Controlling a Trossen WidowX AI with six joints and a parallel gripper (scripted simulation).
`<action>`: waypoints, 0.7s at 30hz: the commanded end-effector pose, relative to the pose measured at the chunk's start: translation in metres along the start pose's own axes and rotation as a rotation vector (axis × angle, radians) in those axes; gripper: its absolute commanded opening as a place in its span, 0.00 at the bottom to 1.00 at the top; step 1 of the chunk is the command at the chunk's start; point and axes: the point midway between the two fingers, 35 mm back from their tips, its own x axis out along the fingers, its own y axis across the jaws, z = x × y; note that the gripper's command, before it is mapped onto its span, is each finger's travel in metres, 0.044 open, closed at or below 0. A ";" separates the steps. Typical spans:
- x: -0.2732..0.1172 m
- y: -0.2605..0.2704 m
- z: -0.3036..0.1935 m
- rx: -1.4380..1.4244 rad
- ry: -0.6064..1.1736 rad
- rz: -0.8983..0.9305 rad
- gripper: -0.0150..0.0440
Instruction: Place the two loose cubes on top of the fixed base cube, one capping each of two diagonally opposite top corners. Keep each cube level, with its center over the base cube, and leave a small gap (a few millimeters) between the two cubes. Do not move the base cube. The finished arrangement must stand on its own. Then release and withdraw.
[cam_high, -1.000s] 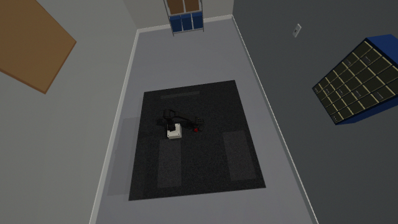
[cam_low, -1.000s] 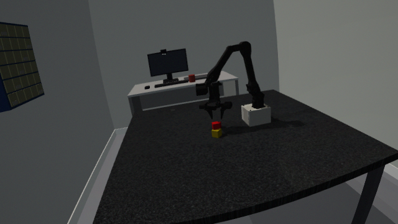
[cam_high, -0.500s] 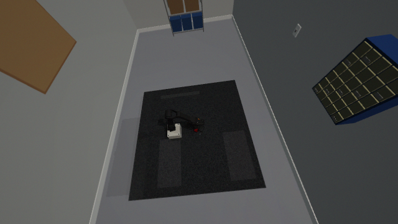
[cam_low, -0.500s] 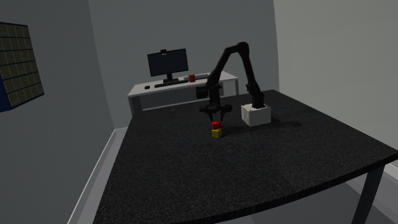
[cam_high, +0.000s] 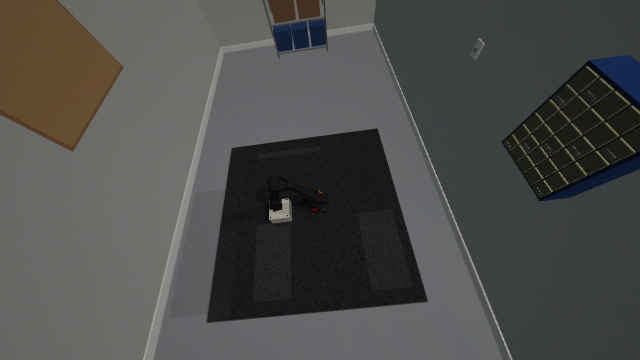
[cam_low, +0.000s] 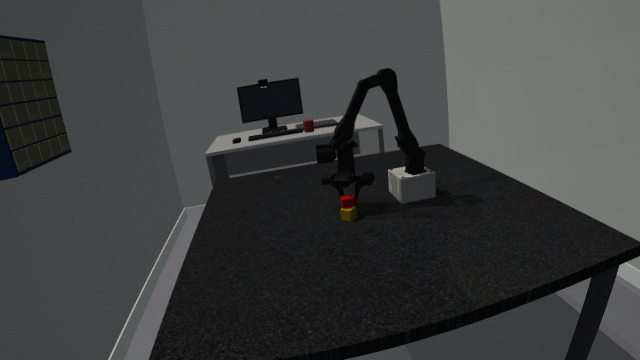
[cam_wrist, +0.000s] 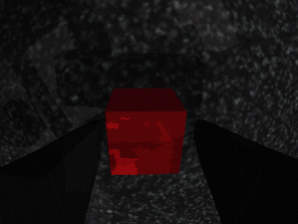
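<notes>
The yellow base cube (cam_low: 348, 214) stands on the dark table (cam_low: 280, 280). One red cube (cam_low: 347, 202) rests on top of it; how it sits over the corners is too small to tell. The other red cube (cam_high: 314, 210) (cam_wrist: 145, 145) lies on the table beside the base, hidden behind the stack in the exterior view. My gripper (cam_wrist: 148, 128) (cam_low: 348, 192) points down and is partly open, with its fingers on either side of this second cube. A narrow dark gap shows between each finger and the cube. The fingertips are hidden in the exterior view.
The stack of base and red cube stands close to my gripper, outside the wrist view. The arm's white mounting block (cam_high: 280, 211) (cam_low: 412, 185) stands on the table to the side. A desk with a monitor (cam_low: 270, 100) and a red mug (cam_low: 308, 125) stands beyond the table.
</notes>
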 end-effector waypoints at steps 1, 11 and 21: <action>0.003 0.002 -0.001 -0.004 0.006 0.007 0.44; -0.012 -0.001 0.000 -0.004 0.006 0.007 0.43; -0.042 -0.005 0.002 -0.004 0.006 0.006 0.43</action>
